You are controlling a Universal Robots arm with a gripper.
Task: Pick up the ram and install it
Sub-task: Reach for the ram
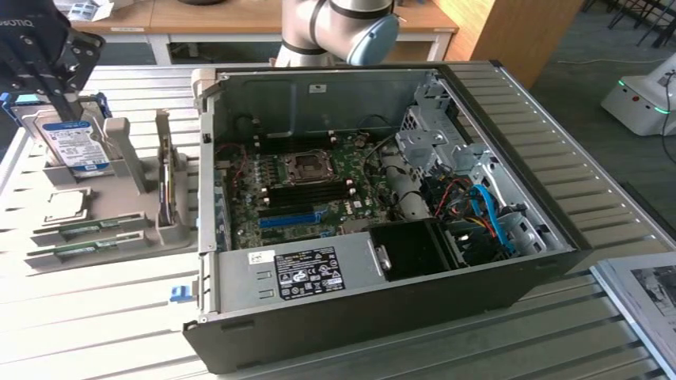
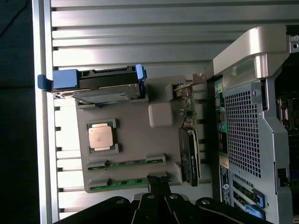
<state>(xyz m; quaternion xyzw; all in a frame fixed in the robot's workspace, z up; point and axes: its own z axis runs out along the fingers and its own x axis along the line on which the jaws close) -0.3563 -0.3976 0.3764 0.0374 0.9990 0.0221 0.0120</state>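
Two green memory sticks lie flat and parallel in the grey holder (image 2: 135,140), each in its own groove, on the side of the processor (image 2: 102,138) away from the hard drive (image 2: 100,88). The ram (image 2: 122,184) is the outer one, farther from the processor; the other stick (image 2: 125,163) lies just beside it. The gripper (image 2: 157,180) hangs over the holder with its fingers (image 2: 150,193) pressed together and nothing between them. In the wrist view the fingertips line up with one end of the ram, the end nearer the dark card (image 2: 189,156) standing on edge in the holder. The exterior view puts the gripper well above the holder, apart from both sticks, so the ram rests untouched in its groove. On the exterior view's right the open computer case (image 1: 370,317) lies on the slatted table (image 1: 106,332), its motherboard (image 1: 306,190) and blue slot (image 1: 287,218) exposed.
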